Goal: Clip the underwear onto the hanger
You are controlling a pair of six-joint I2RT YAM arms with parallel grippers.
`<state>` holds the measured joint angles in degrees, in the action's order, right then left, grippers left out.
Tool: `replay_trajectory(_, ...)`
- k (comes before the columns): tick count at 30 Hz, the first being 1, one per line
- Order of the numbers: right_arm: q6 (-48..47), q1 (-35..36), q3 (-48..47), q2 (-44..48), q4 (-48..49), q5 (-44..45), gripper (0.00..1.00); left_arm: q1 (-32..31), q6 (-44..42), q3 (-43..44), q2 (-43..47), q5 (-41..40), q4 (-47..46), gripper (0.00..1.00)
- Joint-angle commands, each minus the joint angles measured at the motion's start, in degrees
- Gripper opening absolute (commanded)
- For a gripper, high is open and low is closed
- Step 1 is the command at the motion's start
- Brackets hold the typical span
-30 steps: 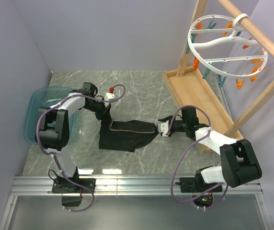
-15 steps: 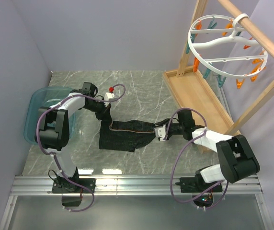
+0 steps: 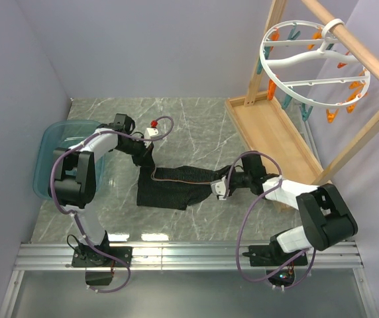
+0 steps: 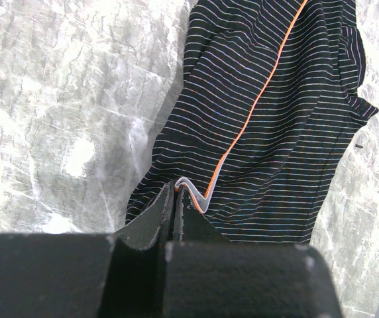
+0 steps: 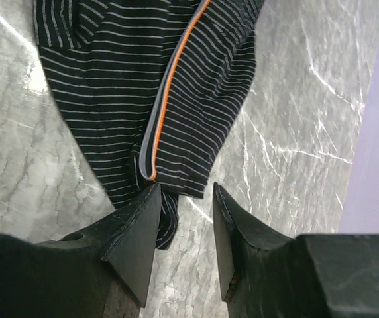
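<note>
Underwear (image 3: 176,185) pinched in left gripper (image 4: 176,192), clear only from wrist, right gripper (image 5: 185,192) half-open, perhaps touching fabric

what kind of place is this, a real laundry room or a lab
Probably a robot lab bench staged as a laundry corner: left arm and right arm bolted to a metal rail at a marble-patterned table, plain walls around it, a wooden rack carrying the hanger, and underwear laid out.

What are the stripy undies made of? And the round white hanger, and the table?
The underwear looks like soft, matte knit cloth: it folds and wrinkles. The hanger looks like smooth white plastic, with thin moulded bars. The table looks like polished grey marble with white veins, though it could be a printed sheet.
</note>
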<state>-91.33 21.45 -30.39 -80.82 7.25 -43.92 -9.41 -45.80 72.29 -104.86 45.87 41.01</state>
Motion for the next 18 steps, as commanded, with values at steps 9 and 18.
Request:
replay_trajectory(9,-6.8,1.5,-0.8,-2.9,-1.8,3.1,0.42,0.2,-1.4,2.7,-0.2,2.4,0.3,0.00)
replay_trajectory(18,-7.9,2.5,-0.9,-3.6,-1.4,4.0,0.42,0.4,-1.5,2.5,-0.8,2.6,-0.1,0.00)
